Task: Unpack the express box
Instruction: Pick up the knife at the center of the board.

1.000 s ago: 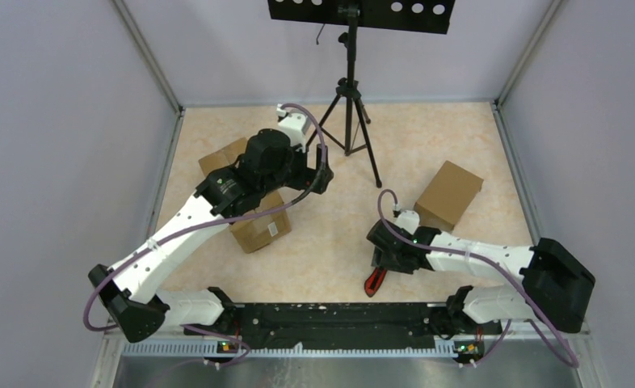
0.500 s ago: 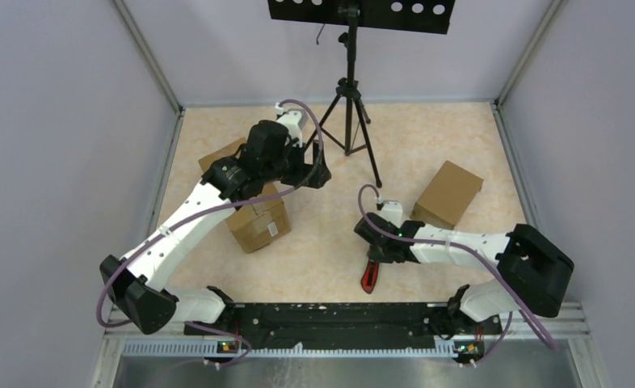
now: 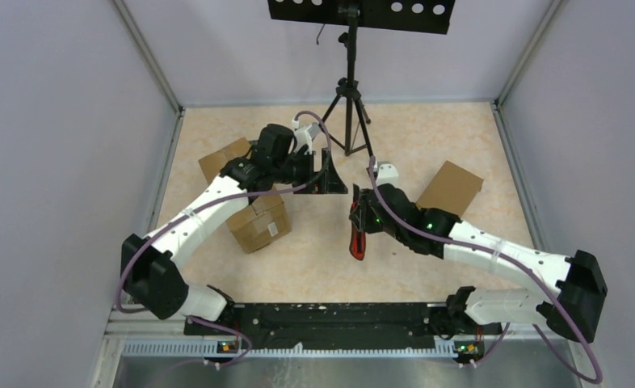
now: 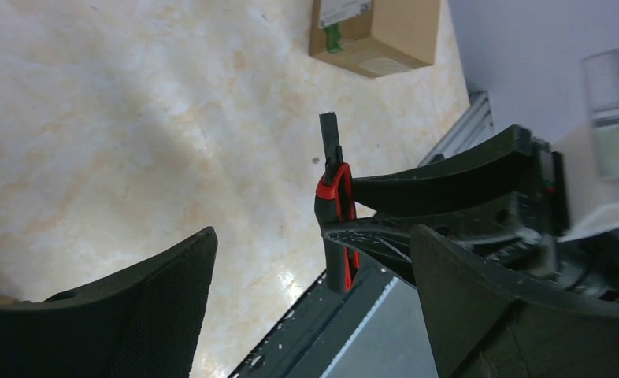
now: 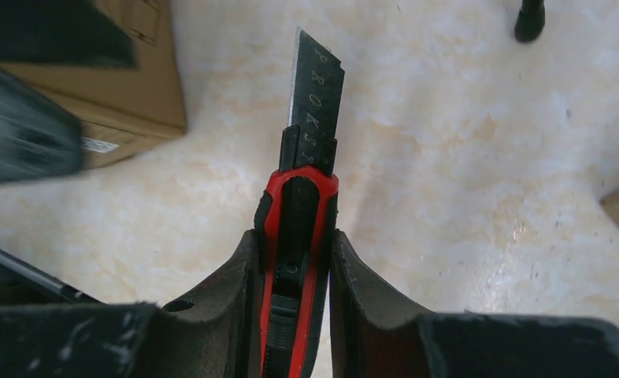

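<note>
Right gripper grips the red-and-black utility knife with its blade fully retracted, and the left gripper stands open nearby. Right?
Not quite: the blade is extended, not retracted. The right wrist view shows the silver blade sticking out of the red-and-black utility knife clamped in the right gripper. The left gripper does stand open nearby.

Knife [image 3: 356,241] between left box [image 3: 259,226], right box [image 3: 452,190]; (tripod [image 3: 348,97] behind)

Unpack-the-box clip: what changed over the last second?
The right gripper closed on the red utility knife lying near the arms' bases, lifted it and carried it toward the middle of the table. The left gripper, open, swung right, toward the knife. The labelled box, the box behind it, the right-hand box and the tripod stayed put.
</note>
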